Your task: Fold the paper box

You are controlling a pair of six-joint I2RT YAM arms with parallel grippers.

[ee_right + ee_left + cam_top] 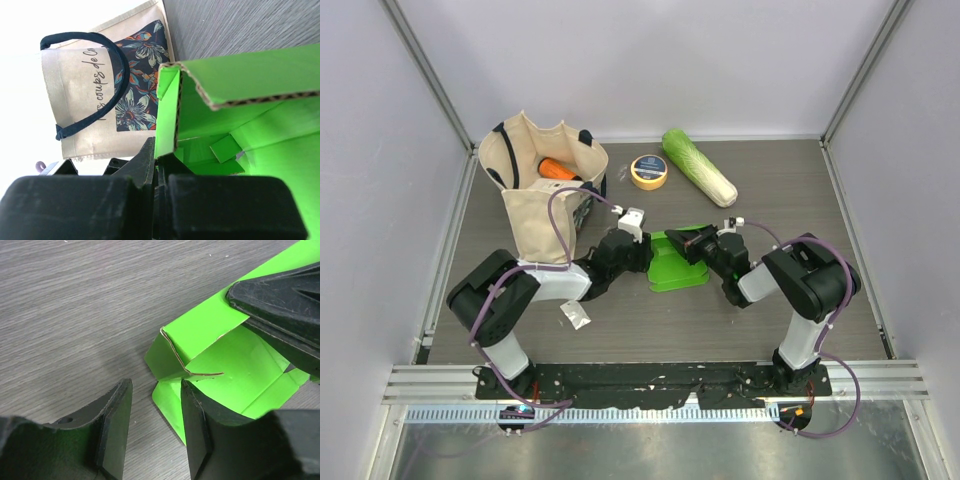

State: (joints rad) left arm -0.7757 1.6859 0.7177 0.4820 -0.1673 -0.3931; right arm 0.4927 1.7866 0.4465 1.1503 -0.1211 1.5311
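Top external view: the paper box [675, 272] lies at the centre of the counter [770, 200], between the two arms. It is partly folded, open side up, with flat flaps spreading toward 6 o'clock. Its long axis is hard to judge under the arms. Right pincer [694, 243], at the box's 11 o'clock edge, is clamped on a raised wall. Left pincer [646, 252], at 10 o'clock, stands apart, gripping nothing.

- paper box [675, 268]: bright green card; cut edges show brown corrugation.
- tote bag [535, 205]: beige canvas, navy handles, dark script lettering, navy floral panel with white and orange blooms.
- object [557, 168] inside tote bag: orange.
- cabbage [700, 168]: pale green, whitish base.
- tape roll [649, 172]: yellow, dark centre label.
- table [800, 200]: grey-brown wood grain.
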